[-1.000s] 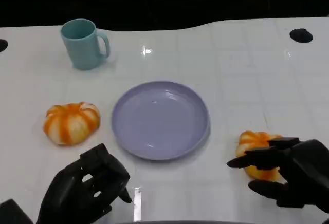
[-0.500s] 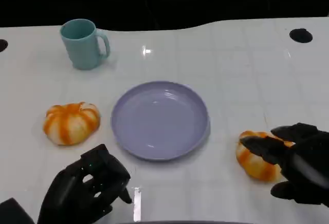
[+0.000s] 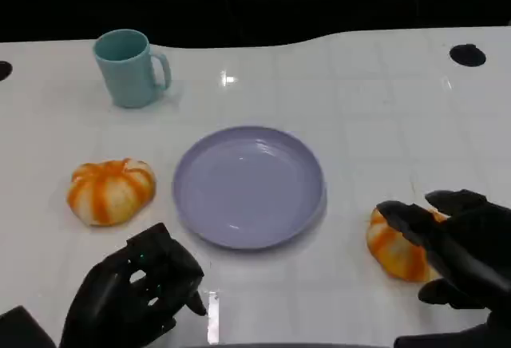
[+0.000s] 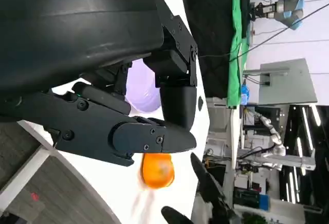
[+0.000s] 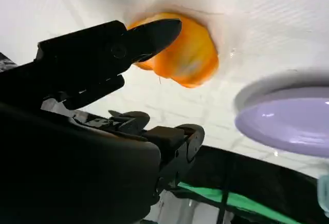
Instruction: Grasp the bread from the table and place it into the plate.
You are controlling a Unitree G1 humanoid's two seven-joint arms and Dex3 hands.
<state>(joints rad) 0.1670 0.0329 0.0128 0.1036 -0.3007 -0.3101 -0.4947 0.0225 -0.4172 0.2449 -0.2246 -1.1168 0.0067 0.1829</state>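
While the white bench (image 3: pixel 375 116) carries every item, the lavender plate (image 3: pixel 249 185) sits at its middle, bare, with a teal mug (image 3: pixel 128 67) well beyond it to the far left. Right hand (image 3: pixel 459 248) is at the near right edge of the bench, fingers apart and arched over the nearer bread roll (image 3: pixel 395 244); the head view shows fingertips (image 3: pixel 393 212) lying across the roll's top, but no closed grip is evident, and the right wrist view shows one finger above the roll (image 5: pixel 190 54) with the others apart from it. That roll rests on the bench, just right of the plate and not touching it. Left hand (image 3: pixel 136 292) hangs low at the near left, fingers loosely curled and holding nothing. A second orange-striped roll (image 3: pixel 110 191) lies left of the plate, untouched. Judgement: the grasp is being set, not completed. To do it well, the hand should settle lower so the fingers wrap both sides of the roll below its widest part, then close gently, since soft bread will likely deform or slip.
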